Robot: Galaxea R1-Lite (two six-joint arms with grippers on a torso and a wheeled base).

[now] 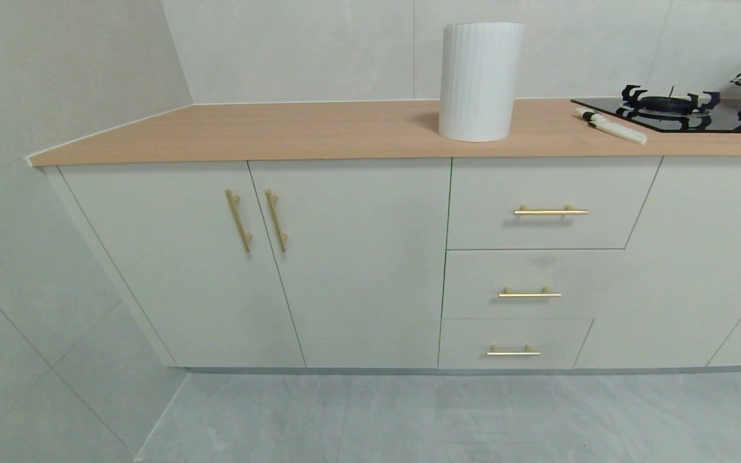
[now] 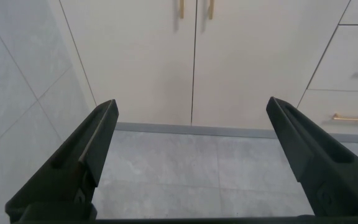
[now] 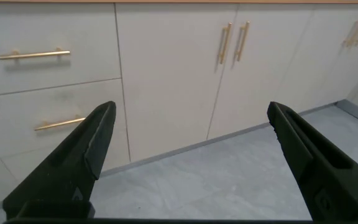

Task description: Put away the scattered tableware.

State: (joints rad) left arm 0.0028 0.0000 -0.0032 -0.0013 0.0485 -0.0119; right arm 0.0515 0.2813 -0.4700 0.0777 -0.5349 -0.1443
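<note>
Left gripper hangs with fingers spread wide above the floor before the cabinet doors; right gripper, likewise spread, faces the doors right of the drawers. On the bench stands a white ribbed container; right of it lies a white knife, just beside the hob.

Home kitchen: wooden countertop, pale cabinets with brass handles, gas hob, tiled walls and floor.

Head looks down on counter; both wrists low, facing cabinets.
</note>
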